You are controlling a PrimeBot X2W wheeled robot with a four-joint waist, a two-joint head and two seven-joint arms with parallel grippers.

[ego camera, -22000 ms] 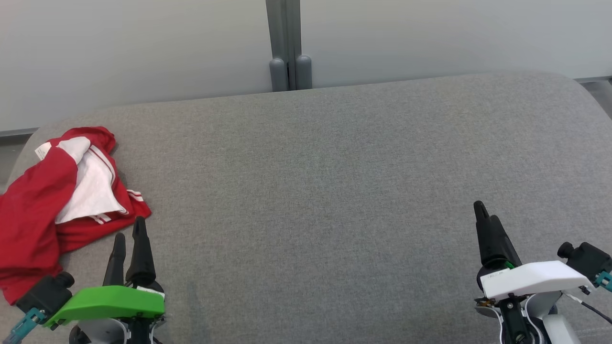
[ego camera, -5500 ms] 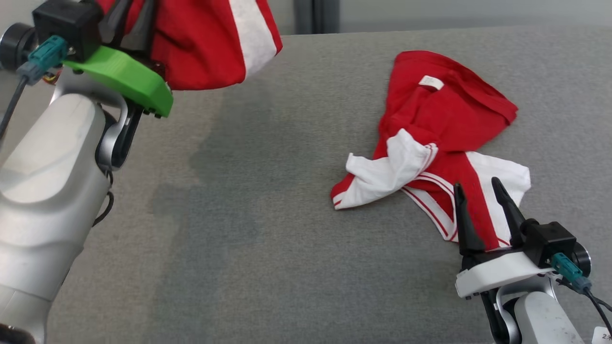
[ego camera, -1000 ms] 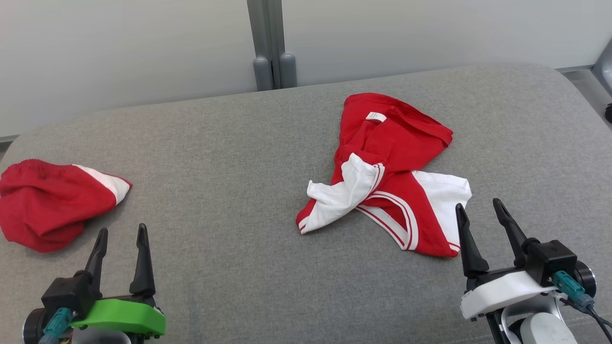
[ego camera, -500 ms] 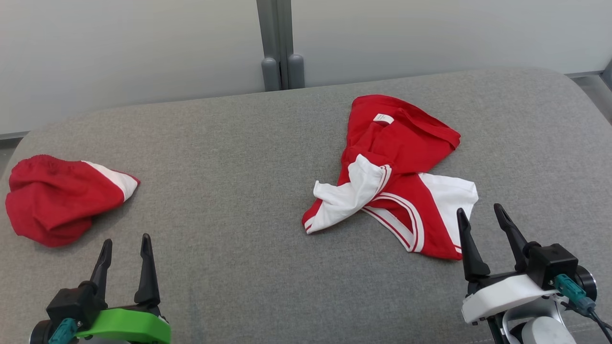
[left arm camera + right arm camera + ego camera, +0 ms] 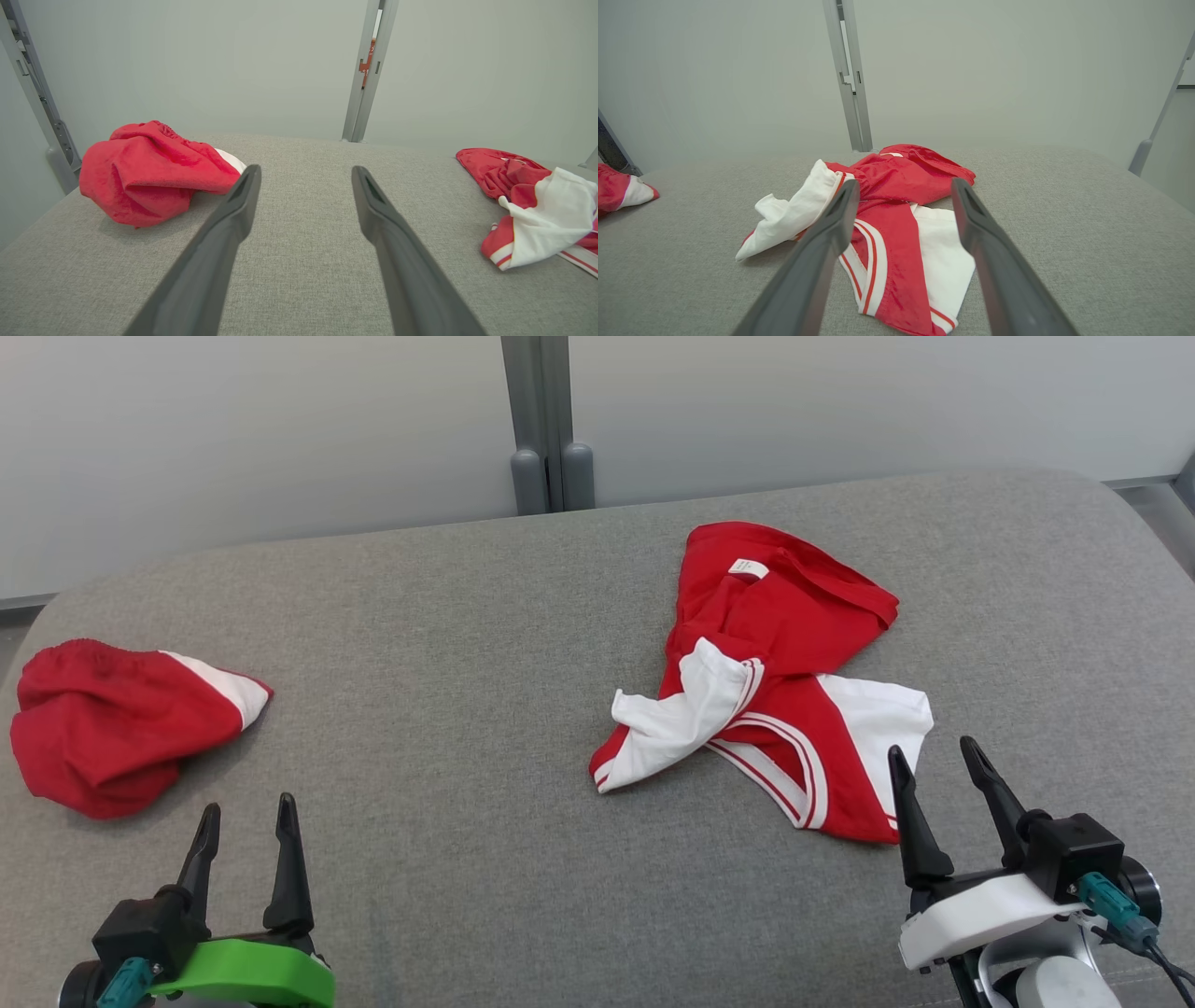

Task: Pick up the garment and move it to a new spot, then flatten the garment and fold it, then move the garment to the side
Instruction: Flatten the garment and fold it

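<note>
Since five seconds earlier, the left gripper (image 5: 247,805) had stayed open, clear of the shorts (image 5: 103,728), which lay at the cushion's (image 5: 467,644) left edge. From the head, both grippers stood spread and empty, and the crumpled shirt (image 5: 784,644) lay right of centre, by the right gripper (image 5: 932,749). Left wrist: shorts (image 5: 145,172) sat ahead-left. Right wrist: shirt (image 5: 896,224) lay straight ahead.

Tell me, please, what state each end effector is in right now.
Left end effector: open, holding nothing.
Right end effector: open, holding nothing, by the near edge of the red and white garment.
</note>
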